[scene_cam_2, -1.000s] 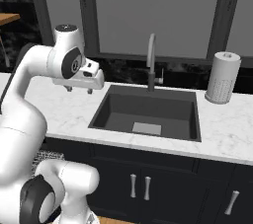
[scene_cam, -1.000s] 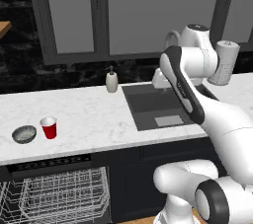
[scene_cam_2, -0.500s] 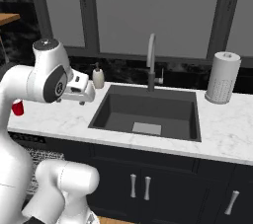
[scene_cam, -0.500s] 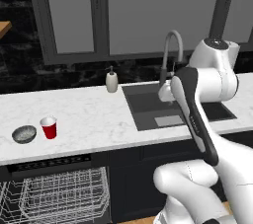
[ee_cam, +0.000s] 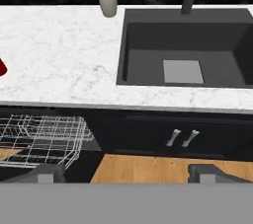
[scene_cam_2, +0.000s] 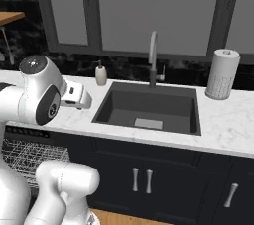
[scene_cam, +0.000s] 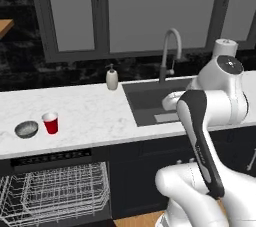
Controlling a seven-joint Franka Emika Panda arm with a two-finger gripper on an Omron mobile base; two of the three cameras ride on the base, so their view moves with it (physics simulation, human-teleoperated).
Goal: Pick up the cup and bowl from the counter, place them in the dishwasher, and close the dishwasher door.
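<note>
While the gripper (ee_cam: 126, 171) hangs with jaws wide apart and empty, the small red tapered plastic cup (scene_cam: 50, 122) stands well off to its left on the white marble counter (scene_cam: 90, 116), likely light and crushable, best pinched gently across its rim.

Marble counter (scene_cam: 90, 116): cup (scene_cam: 50, 122) beside bowl (scene_cam: 27, 129), soap bottle (scene_cam: 112, 78).
</note>
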